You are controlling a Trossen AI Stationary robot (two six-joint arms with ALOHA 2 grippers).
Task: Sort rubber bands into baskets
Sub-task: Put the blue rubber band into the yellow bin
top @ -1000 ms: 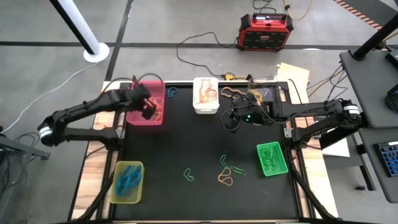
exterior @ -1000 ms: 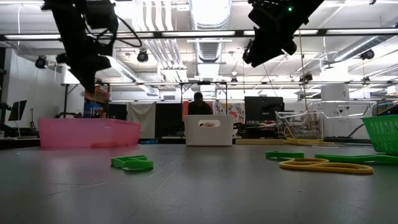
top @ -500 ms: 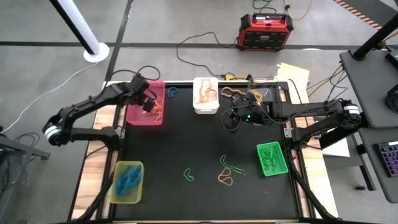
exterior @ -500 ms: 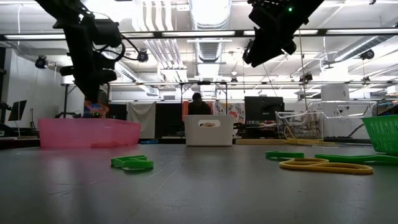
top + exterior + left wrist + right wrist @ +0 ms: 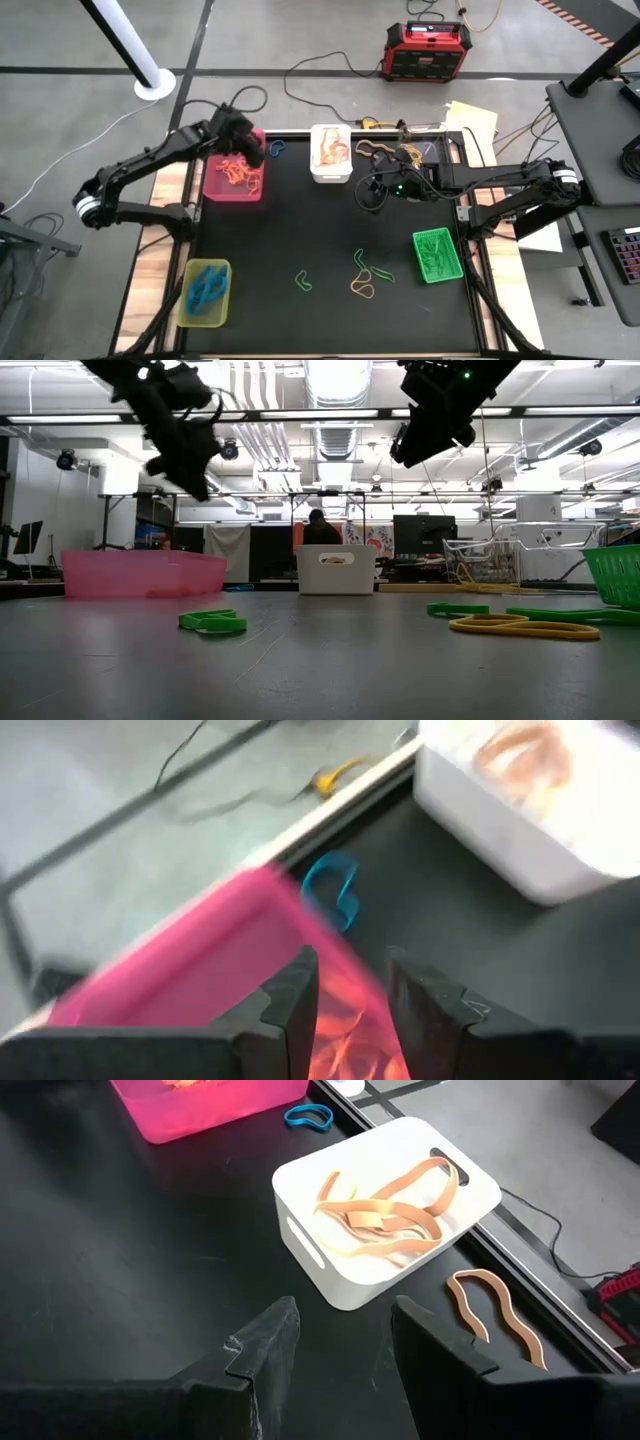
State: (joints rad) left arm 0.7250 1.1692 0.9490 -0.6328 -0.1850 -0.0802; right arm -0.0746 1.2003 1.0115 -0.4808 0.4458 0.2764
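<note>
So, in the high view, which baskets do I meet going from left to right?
Yellow-green basket → pink basket → white basket → bright green basket.

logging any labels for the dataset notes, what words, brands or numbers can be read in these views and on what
No text can be read in any view.
Red-and-black power box on the floor beyond the table: any marking on it is too small to read.
Pink plastic basket, white plastic basket, bright green basket and yellow-green basket: no labels show.
Room behind the table in the low view: a poster-like panel is too blurred to read.
</note>
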